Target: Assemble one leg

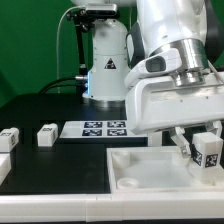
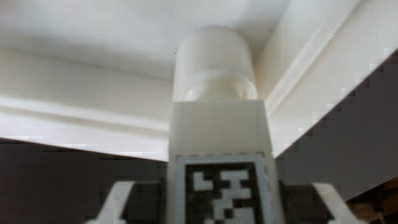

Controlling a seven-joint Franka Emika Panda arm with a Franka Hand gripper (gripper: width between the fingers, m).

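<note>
While the end effector hangs low at the exterior view's right, its fingers are pinched on the leg, one on each side of the block. In the wrist view the two fingers press against the block's flanks just beside the black-and-white tag, so the grip is closed on the leg, not spread.

The leg sits between the fingertips and reaches out beyond them. Its tagged face shows in both views, and in the wrist view its rounded peg points away from the end effector.

Directly under the end effector lies the large white tray-like piece. The peg aims at one of its inner corners, where the raised walls meet. Whether the peg touches the tray cannot be told.

Farther from the end effector, toward the exterior view's left and a little behind, the marker board lies flat on the dark tabletop. Well apart from the end effector, past the marker board on the same side, lie a spare post and a second spare post, both on the tabletop, each clear of the other.
</note>
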